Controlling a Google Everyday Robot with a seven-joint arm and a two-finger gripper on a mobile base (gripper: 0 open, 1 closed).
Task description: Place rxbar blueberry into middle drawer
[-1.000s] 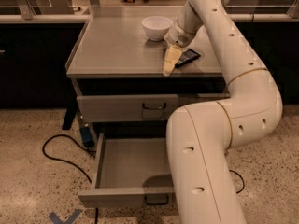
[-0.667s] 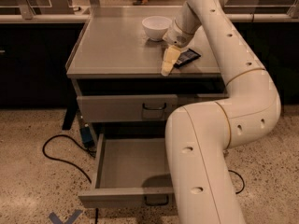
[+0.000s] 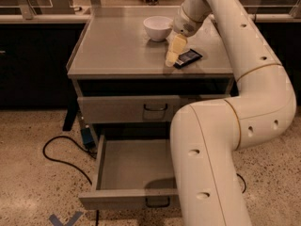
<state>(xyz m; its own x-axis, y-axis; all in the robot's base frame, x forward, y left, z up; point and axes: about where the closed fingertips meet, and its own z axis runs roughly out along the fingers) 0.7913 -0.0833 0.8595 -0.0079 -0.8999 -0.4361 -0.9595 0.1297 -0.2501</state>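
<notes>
I am standing by the grey cabinet (image 3: 117,51) and watching the big cream arm (image 3: 244,79), which is bending up from low in front of me and reaching over the cabinet top. The gripper (image 3: 170,61) is pointing down at the tabletop, towards the right-hand side, with its pale yellow tip coming down just beside the left end of the rxbar blueberry (image 3: 189,58). Whether the tip is touching the wrapper, and whether the gripper is clasped or released, I cannot tell from where I am standing.

The rxbar blueberry is lying flat on the cabinet top, dark, turned at a slant, near the front right edge. A white bowl (image 3: 158,27) is sitting behind the gripper, further back on the same surface and apart from the bar.

Below the top, the upper drawer front (image 3: 117,109) is sitting closed, its dark loop handle (image 3: 155,108) facing me. The middle drawer (image 3: 117,200) is hanging pulled out beneath it (its grey floor is showing bare on the left, while the arm is covering its right part). A black cable (image 3: 61,154) is looping over the speckled floor to the left, and a blue tape cross (image 3: 66,219) is showing near my feet.
</notes>
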